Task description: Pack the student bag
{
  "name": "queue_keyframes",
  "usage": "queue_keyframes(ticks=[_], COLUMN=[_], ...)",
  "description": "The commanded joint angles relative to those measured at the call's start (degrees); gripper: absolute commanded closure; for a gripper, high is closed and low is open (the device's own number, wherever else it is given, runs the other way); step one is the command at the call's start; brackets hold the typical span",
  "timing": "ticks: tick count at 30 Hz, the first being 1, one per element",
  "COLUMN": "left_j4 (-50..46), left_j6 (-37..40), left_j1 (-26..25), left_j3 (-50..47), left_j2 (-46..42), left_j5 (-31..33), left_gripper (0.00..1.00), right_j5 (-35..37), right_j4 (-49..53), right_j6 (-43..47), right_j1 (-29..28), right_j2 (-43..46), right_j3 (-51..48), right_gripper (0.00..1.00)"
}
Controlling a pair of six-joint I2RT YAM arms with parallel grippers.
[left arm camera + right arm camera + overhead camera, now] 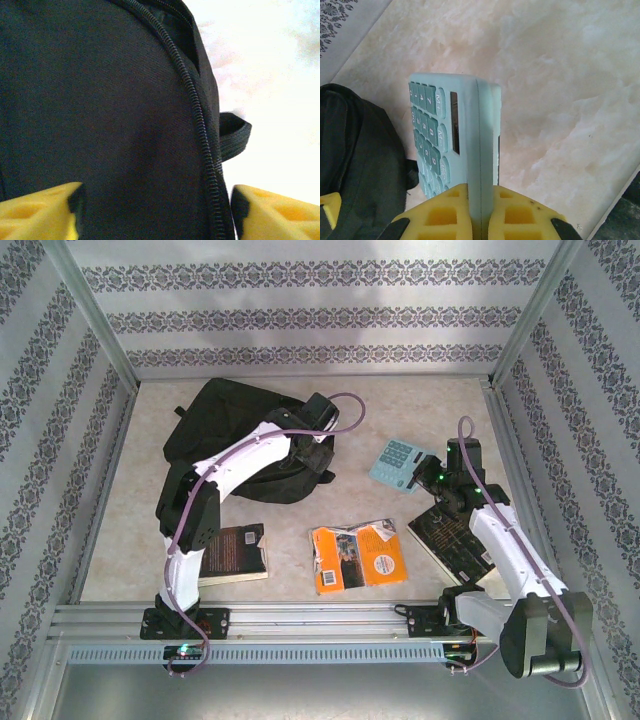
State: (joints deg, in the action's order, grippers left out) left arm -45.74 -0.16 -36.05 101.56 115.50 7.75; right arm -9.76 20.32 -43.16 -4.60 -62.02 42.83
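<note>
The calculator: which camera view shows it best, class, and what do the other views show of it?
Right wrist: the calculator sits close, keys visible, pinched edge-on by the right gripper. Top external shows it small and teal, apart from the student bag.

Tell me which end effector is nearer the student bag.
Left. The left end effector is open over the student bag; the right end effector, off to its right, grips the calculator.
</note>
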Motion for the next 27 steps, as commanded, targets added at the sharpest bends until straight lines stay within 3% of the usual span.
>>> queue_keyframes(ticks=[1,11,20,27], left_j4=[-1.6,-2.3,1.3,8.1], left_j6=[0.0,-0.6,-0.9,-2.1], left_j1=[-0.5,0.0,0.5,3.1], left_j3=[0.6,2.2,-0.2,-8.2], left_j2=[0.4,-1.3,-10.9,-22.8], left_j5=[2.2,1.3,5.5,7.8], left_gripper=[0.35,0.98,1.00,1.00], right_j5=[-1.4,-2.2,-1.1,-4.0], right_j4=[-2.9,-3.1,-4.2,-5.9], right_j6=[0.0,0.1,-0.7,-7.6], right_j1=[0.6,0.6,-6.9,-13.3], right_j2=[0.2,1.1,1.1,-4.1], right_j3=[-0.7,-0.6,3.6,9.2], right_gripper=[1.00,1.00,1.00,1.00])
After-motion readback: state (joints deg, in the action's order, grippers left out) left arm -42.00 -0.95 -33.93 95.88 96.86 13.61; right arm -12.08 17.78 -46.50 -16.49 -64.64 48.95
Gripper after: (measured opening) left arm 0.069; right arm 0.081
